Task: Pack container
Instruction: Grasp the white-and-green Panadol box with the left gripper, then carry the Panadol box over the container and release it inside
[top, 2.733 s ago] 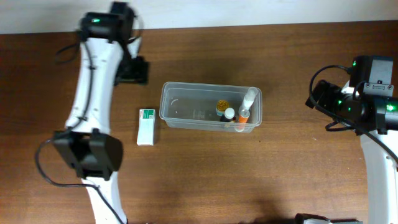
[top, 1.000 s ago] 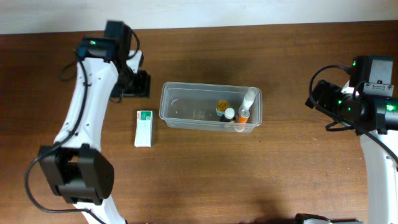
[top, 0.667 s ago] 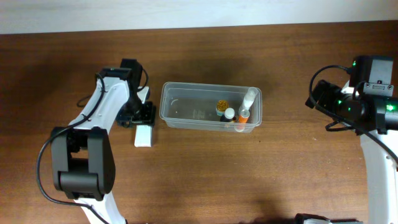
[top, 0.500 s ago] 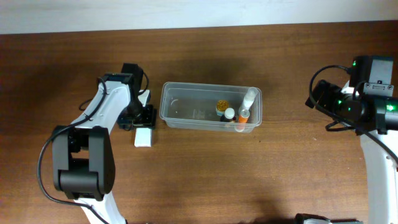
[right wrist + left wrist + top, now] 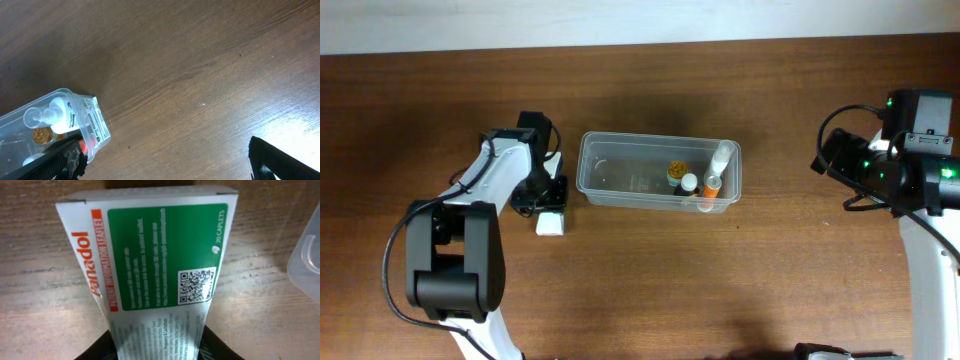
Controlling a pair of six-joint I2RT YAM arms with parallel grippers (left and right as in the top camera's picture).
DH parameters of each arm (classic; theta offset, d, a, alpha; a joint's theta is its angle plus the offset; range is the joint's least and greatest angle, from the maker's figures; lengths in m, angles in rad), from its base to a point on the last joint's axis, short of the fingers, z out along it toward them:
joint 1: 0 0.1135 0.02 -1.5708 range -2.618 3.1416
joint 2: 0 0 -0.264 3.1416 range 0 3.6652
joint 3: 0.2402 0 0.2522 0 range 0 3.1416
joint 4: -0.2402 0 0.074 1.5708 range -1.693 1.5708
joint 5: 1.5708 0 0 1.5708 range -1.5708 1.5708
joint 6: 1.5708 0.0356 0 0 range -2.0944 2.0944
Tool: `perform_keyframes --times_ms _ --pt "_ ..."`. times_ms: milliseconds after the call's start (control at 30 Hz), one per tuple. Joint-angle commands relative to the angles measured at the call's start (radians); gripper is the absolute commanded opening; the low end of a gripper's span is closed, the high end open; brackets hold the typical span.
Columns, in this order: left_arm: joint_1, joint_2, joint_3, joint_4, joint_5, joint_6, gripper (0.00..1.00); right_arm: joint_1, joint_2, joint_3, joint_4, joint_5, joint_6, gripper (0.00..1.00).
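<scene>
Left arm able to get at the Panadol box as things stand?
Likely yes: left gripper sits over the Panadol box, fingers flanking it, nothing between; the container lies beside it.

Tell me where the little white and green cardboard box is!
Overhead, the white-and-green box lies on the wooden table just left of the clear plastic container, its far end under the left gripper.

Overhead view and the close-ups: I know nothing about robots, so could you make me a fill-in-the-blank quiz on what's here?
The white-and-green cardboard box carries the brand name ____ in red letters. Its label promises ____ caplets. The small bottles stand inside the clear plastic rectangular tub, at the end nearer the ____ arm.
Missing words: Panadol; 20; right.
</scene>
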Motion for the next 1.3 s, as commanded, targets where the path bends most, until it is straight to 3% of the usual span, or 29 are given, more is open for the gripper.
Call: perform_keyframes --times_ms 0,233,367,567,700,800,900,1100,1267 --pt "0.008 -0.017 0.117 -0.073 -0.028 0.002 0.38 -0.003 0.000 0.007 0.001 0.002 0.005 0.98" --pt "-0.005 -0.069 0.458 -0.286 -0.070 0.022 0.32 -0.003 0.000 0.007 0.001 0.002 0.005 0.98" --pt "-0.058 -0.108 0.607 -0.312 -0.047 0.114 0.32 -0.003 0.000 0.007 0.001 0.002 0.005 0.98" --pt "-0.232 -0.121 0.636 -0.269 0.099 0.565 0.31 -0.003 0.000 0.007 0.001 0.002 0.005 0.98" --pt "-0.340 -0.088 0.636 -0.269 0.082 0.838 0.15 -0.003 0.000 0.007 0.001 0.002 0.005 0.98" --pt "-0.388 -0.039 0.636 -0.268 0.017 0.939 0.04 -0.003 0.000 0.007 0.001 0.002 0.005 0.98" --pt "-0.393 0.006 0.636 -0.264 0.000 0.965 0.05 -0.003 0.000 0.007 0.001 0.002 0.005 0.98" --pt "-0.364 0.110 0.636 -0.260 -0.012 0.983 0.20 -0.003 0.000 0.007 0.001 0.002 0.005 0.98" --pt "-0.334 0.126 0.636 -0.256 -0.026 0.984 0.20 -0.003 0.000 0.007 0.001 0.002 0.005 0.99"
